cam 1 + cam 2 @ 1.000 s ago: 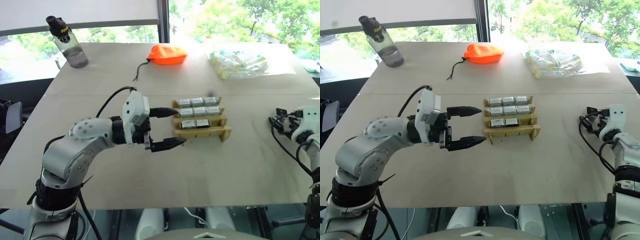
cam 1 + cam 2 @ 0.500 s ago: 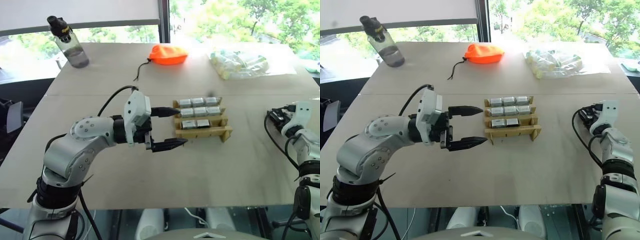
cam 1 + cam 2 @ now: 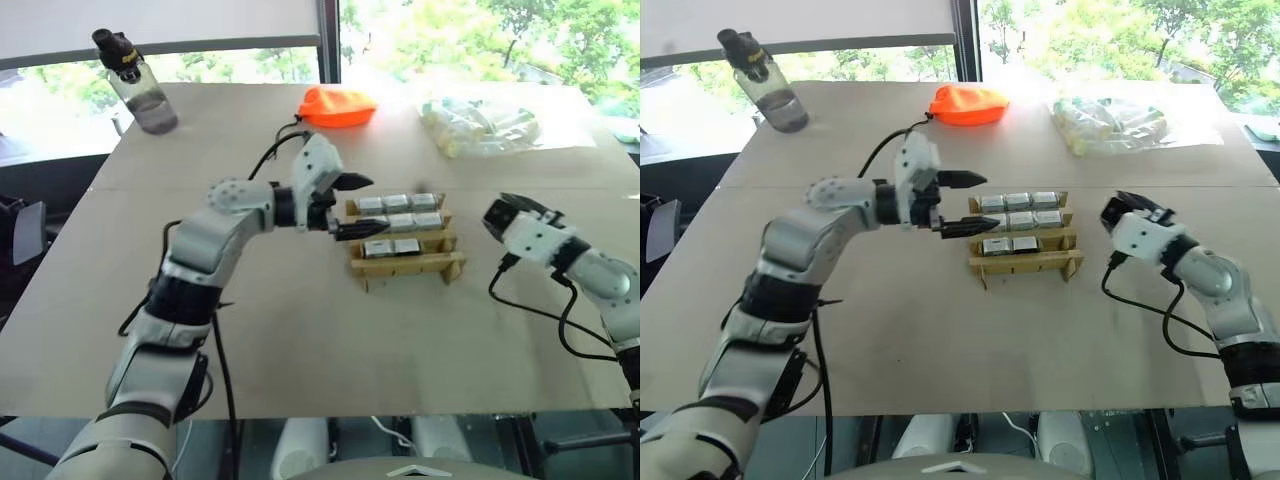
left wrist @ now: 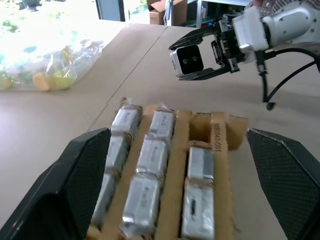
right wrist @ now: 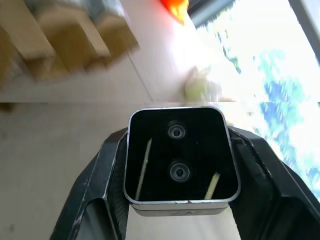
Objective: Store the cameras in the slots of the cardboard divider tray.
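The cardboard divider tray (image 3: 405, 238) sits near the middle of the table (image 3: 300, 330), with eight cameras (image 3: 398, 220) in its slots: three in the far row, three in the middle row and two in the near row. The near row's right-hand slot stands bare.

The ninth camera (image 5: 181, 159) is pinched between the two black fingers of the right gripper (image 4: 200, 55), its dark lens face framed by a silvery rim. In the left wrist view this gripper hangs in the air beyond the tray's right end, apart from the cardboard. From the head camera the right gripper (image 3: 503, 213) sits just right of the tray, raised off the table.

The left gripper (image 3: 350, 205) reaches in from the left with its fingers spread wide — one fingertip by the tray's far left corner, the other at the left end of the middle row. Whether they touch the cardboard cannot be told. Nothing lies between its fingers.

At the far side of the table lie an orange drawstring pouch (image 3: 337, 107), a clear bag of pale items (image 3: 480, 128) to its right, and a water bottle (image 3: 136, 83) at the far left corner.
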